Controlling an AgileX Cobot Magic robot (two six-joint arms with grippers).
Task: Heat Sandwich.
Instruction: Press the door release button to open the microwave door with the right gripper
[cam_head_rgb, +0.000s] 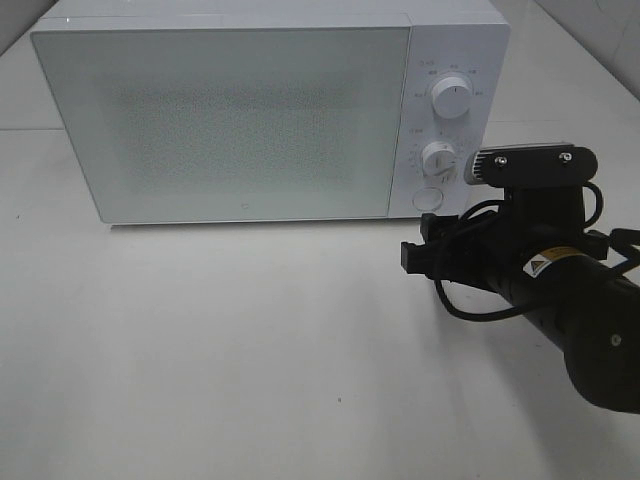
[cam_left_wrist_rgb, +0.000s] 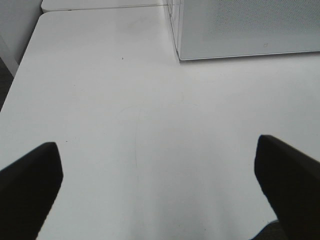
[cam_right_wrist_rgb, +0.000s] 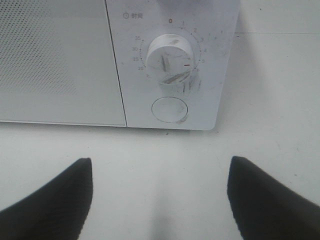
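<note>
Right gripper (cam_right_wrist_rgb: 160, 165), jaws apart and empty, is facing the timer knob (cam_right_wrist_rgb: 170, 57), centre right of the high view. Door of the microwave (cam_head_rgb: 230, 120) is sitting shut. The sandwich is not showing, likely inside. Timer step, I judge: next is closing squarely around the knob and turning. Left gripper (cam_left_wrist_rgb: 157, 145) is idling, spread wide.

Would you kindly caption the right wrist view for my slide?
Right arm's open fingers face the closed microwave's timer dial and round button.

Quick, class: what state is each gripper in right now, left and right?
Left gripper: open, holding nothing.
Right gripper: open, holding nothing, facing the microwave.
</note>
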